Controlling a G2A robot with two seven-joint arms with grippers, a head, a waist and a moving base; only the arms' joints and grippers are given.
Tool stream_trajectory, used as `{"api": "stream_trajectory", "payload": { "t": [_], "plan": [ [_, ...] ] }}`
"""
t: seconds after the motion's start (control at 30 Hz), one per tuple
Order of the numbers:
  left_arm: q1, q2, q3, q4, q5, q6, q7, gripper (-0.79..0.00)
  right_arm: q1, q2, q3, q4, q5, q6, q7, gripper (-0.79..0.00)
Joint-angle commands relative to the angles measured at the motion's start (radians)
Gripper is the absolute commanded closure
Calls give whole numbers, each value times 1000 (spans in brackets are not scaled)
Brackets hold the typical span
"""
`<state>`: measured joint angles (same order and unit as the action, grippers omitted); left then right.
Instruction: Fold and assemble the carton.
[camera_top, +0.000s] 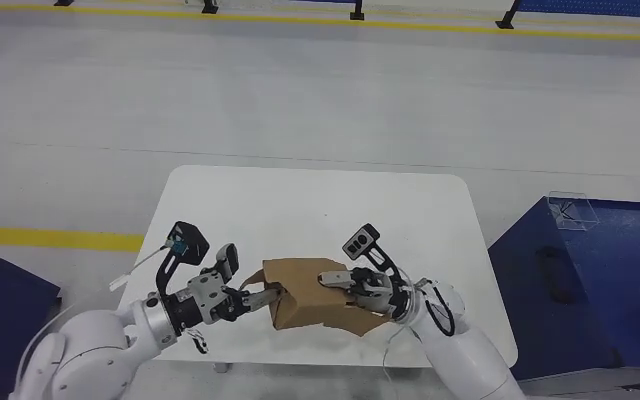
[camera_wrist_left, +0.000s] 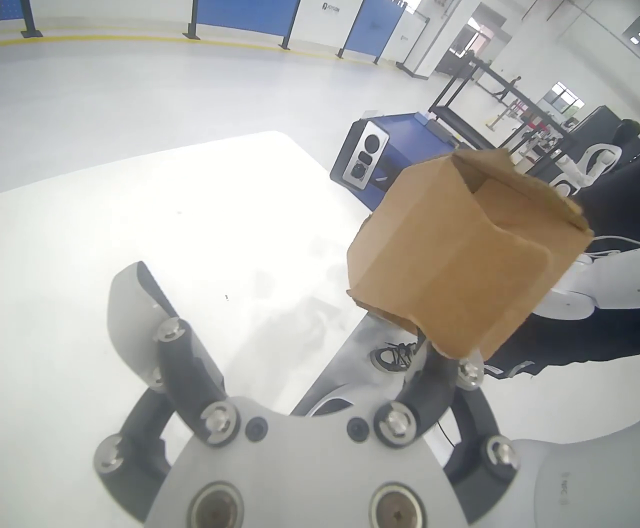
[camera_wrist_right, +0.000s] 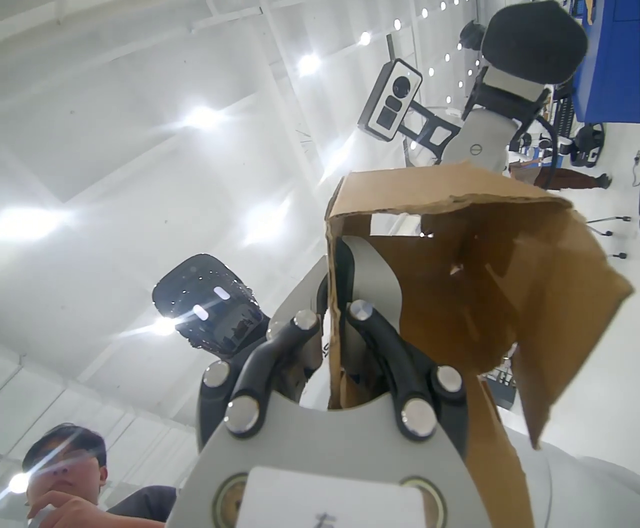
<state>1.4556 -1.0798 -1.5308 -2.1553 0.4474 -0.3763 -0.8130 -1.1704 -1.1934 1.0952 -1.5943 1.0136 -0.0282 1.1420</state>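
A brown cardboard carton (camera_top: 310, 297) is held up over the near part of the white table (camera_top: 400, 210), partly folded into a box with loose flaps. My right gripper (camera_top: 335, 280) is at its right side. In the right wrist view the right gripper (camera_wrist_right: 334, 300) is shut on one upright wall of the carton (camera_wrist_right: 475, 280), one finger on each face. My left gripper (camera_top: 265, 297) is at the carton's left edge. In the left wrist view the left gripper (camera_wrist_left: 250, 300) stands open, and a lower corner of the carton (camera_wrist_left: 465, 260) overlaps one finger.
A blue bin (camera_top: 570, 280) stands off the table's right side, and another blue object (camera_top: 15, 300) sits at the left edge. The far half of the table is bare white surface. The blue bin (camera_wrist_left: 395, 135) also appears beyond the table edge.
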Motion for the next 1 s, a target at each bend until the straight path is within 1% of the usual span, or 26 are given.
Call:
{"api": "stream_trajectory", "payload": {
  "t": [0.0,0.13,0.27,0.4,0.53,0.6,0.73,0.97],
  "plan": [
    [-3,0,11,3,17,2,14,-785,-5,1,6,-11,-39,-25,-23,0],
    [-10,1,-6,21,-9,56,41,-785,-18,1,25,-28,-36,-35,-52,0],
    [-16,5,-60,26,-63,72,48,-785,-29,5,61,-31,-46,-47,-88,0],
    [-12,10,-107,30,-113,62,46,-785,-46,8,82,-51,-131,-91,-144,0],
    [-1,12,-126,26,-183,63,56,-785,-61,8,67,-81,-214,-113,-178,0],
    [2,13,-124,16,-182,68,54,-785,-64,8,54,-90,-259,-120,-191,0],
    [10,14,-99,-7,-126,66,77,-785,-67,6,38,-100,-294,-123,-197,0],
    [27,16,-27,-18,-19,46,87,-785,-84,6,43,-110,-274,-118,-183,0]
  ]
}}
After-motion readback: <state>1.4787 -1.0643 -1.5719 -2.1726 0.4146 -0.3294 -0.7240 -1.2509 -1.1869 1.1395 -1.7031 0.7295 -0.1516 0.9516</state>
